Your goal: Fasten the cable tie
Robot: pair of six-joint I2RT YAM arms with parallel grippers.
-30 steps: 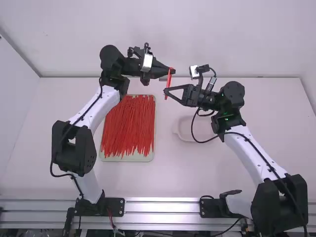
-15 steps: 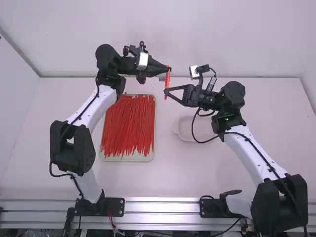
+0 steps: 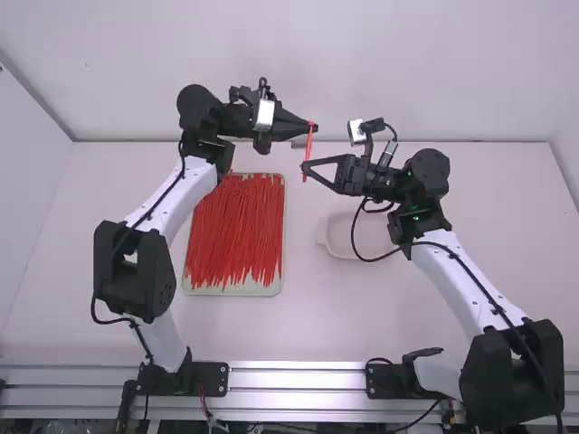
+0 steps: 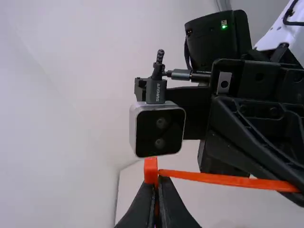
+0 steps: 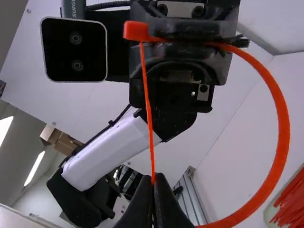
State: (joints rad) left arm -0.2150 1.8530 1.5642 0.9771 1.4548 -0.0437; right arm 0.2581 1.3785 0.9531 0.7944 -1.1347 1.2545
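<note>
setting: robotics lab, enclosed test cell. evidence: white table (image 3: 507,190) boxed in by plain white panels (image 3: 407,54); aluminium rail (image 3: 289,378) along the bottom of the frame carrying two white-and-black arms, left arm (image 3: 172,194) and right arm (image 3: 461,271); wrist camera (image 3: 359,129) with loose cabling; cardboard box (image 5: 50,135) and ceiling strip lights (image 5: 35,166) in the room behind, lower left.

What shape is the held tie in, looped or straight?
Looped. The cable tie arcs round from the left gripper; the right gripper pinches its tail. Threaded through the head: cannot tell.
</note>
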